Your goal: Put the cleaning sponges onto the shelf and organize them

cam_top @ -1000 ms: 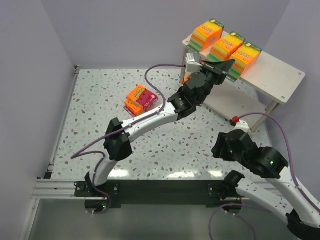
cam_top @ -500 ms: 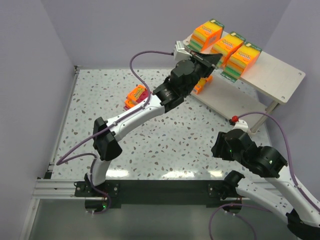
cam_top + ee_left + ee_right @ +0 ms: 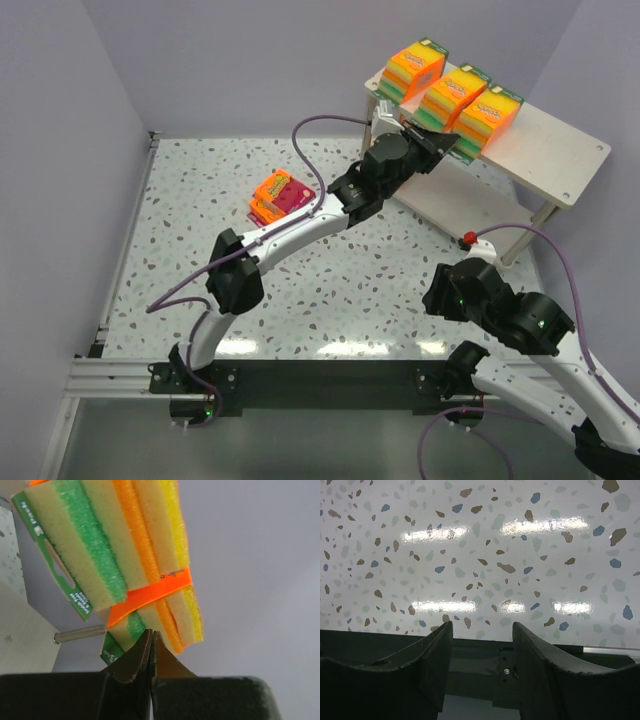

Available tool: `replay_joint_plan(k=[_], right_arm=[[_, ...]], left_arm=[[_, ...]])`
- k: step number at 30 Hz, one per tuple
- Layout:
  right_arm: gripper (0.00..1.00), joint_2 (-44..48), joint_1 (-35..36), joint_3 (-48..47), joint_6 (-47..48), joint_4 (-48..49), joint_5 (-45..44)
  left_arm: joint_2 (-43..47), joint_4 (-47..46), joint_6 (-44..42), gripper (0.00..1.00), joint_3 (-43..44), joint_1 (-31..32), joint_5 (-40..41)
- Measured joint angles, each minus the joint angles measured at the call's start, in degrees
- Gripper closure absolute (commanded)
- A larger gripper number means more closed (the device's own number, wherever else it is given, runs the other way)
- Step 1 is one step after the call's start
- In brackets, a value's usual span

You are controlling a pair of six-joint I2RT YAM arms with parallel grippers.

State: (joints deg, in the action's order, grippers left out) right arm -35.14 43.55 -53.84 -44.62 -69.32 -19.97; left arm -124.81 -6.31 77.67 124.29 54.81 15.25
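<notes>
Three thick sponge packs [image 3: 453,95] stand in a row on the top board of the shelf [image 3: 560,150], toward its left end. Two flat sponge packs [image 3: 281,197] are not on the shelf yet. They lie together on the desk [image 3: 200,200], well off to the left of the shelf.

The left hand [image 3: 445,143] reaches out to the left end of the shelf, just below the row of thick packs. It is shut tight, its two fingers pressed together, and it holds nothing. In the left wrist view, the tips of the left hand [image 3: 151,642] sit right under the bottom corner of one thick pack [image 3: 115,555]. You can see that pack's green, orange and yellow layers. The tips are very close to it, but I cannot tell if they touch.

The right hand [image 3: 482,627] is far from the shelf, low over the near edge of the desk. Its fingers are apart and there is nothing between them.

I think the step here is tidying, with the shut left hand used to push the thick packs into a neat row.

Next, the left hand should pull back from the shelf without bumping the row. Then it should open, go over to the flat packs on the desk and pick one up. The low board of the shelf looks like a good spot for them.
</notes>
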Motion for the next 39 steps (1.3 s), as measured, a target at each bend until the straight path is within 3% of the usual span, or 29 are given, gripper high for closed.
replay_joint_plan(k=[28, 36, 38, 39], right_arm=[[0.46, 0.42, 0.00, 0.00, -0.94, -0.52, -0.07], [0.46, 0.63, 0.00, 0.00, -1.42, -0.44, -0.02], [0.46, 0.63, 0.00, 0.00, -1.42, -0.37, -0.02], [0.46, 0.63, 0.00, 0.00, -1.40, -0.33, -0.02]], left_arm=[[-8.79, -5.92, 6.25, 1.00, 7.91, -1.55, -3.72], [-0.15, -11.41, 3.06, 1.00, -5.11, -1.75, -7.26], [5.14, -12.81, 0.68, 0.94, -11.15, -1.88, -8.59], [8.61, -12.85, -0.81, 0.86, -14.88, -1.99, -9.09]])
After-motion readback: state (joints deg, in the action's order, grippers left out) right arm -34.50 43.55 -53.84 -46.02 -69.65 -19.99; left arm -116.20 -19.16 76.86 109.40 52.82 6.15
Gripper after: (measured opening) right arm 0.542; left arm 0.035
